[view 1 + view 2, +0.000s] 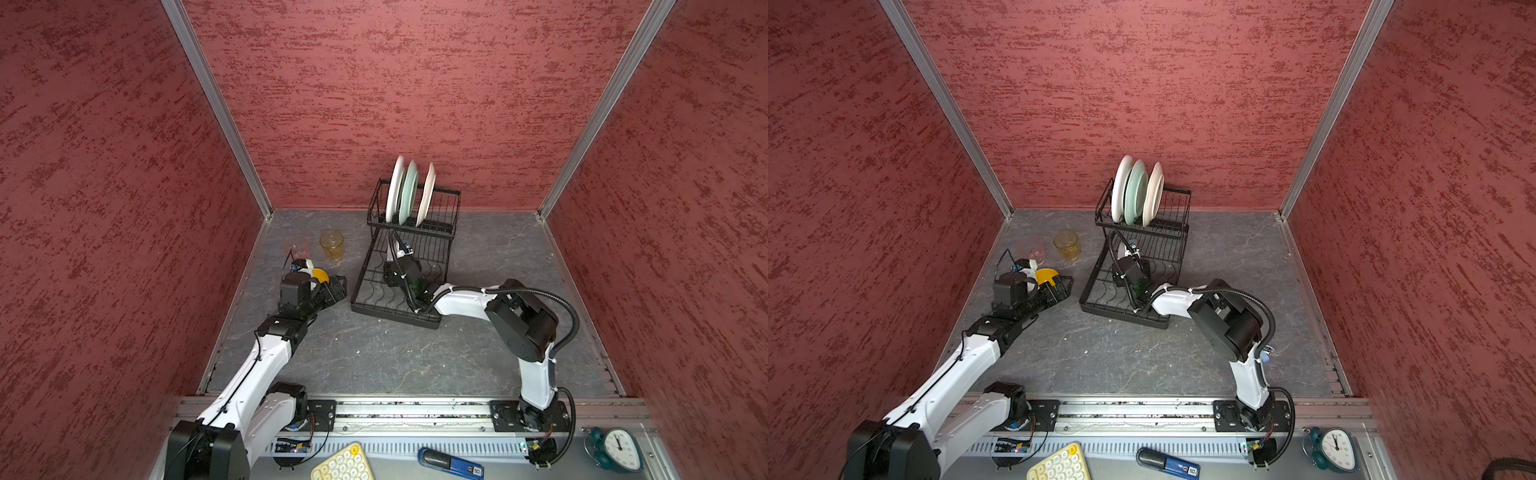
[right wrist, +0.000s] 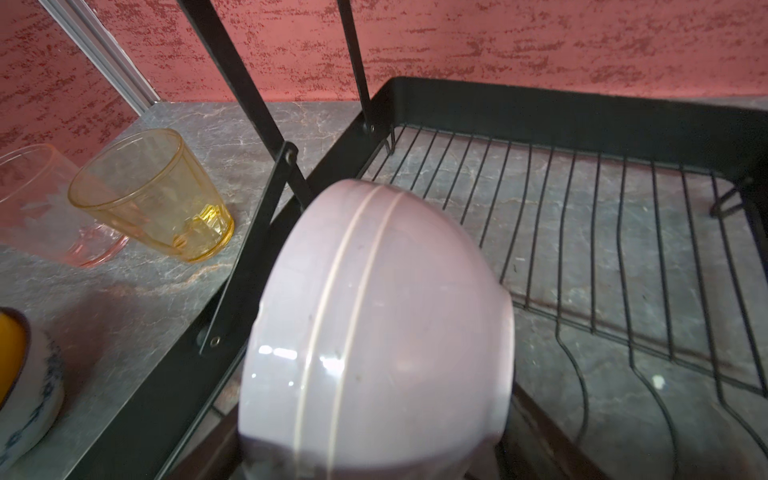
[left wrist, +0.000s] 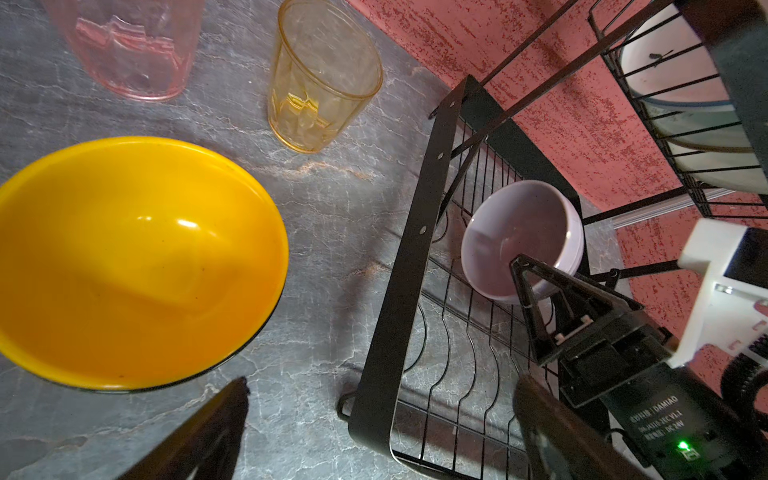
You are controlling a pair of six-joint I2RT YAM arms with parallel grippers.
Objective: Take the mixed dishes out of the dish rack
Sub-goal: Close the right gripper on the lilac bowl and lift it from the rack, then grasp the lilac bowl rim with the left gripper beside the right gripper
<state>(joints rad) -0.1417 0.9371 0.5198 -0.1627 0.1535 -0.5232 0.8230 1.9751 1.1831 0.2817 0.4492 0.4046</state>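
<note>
Right claw (image 1: 394, 259): in a top view, inside the tray of the dish rack (image 1: 390, 316), closed on the lilac bowl (image 1: 389, 252).
Left claw (image 1: 337, 288): spread wide, empty, beside the yellow bowl (image 1: 321, 275).
Three plates (image 1: 409, 193): upright in the raised basket.
Left wrist view: amber tumbler (image 3: 322, 79) and pink tumbler (image 3: 129, 45) upright on the counter (image 3: 332, 208).
Right wrist view: lilac bowl tilted on edge; yellow bowl sits in the blue-and-white bowl (image 2: 29, 395).

Both top views overhead; wrist views near, apparently sharing amber tumbler (image 3: 322, 79).
</note>
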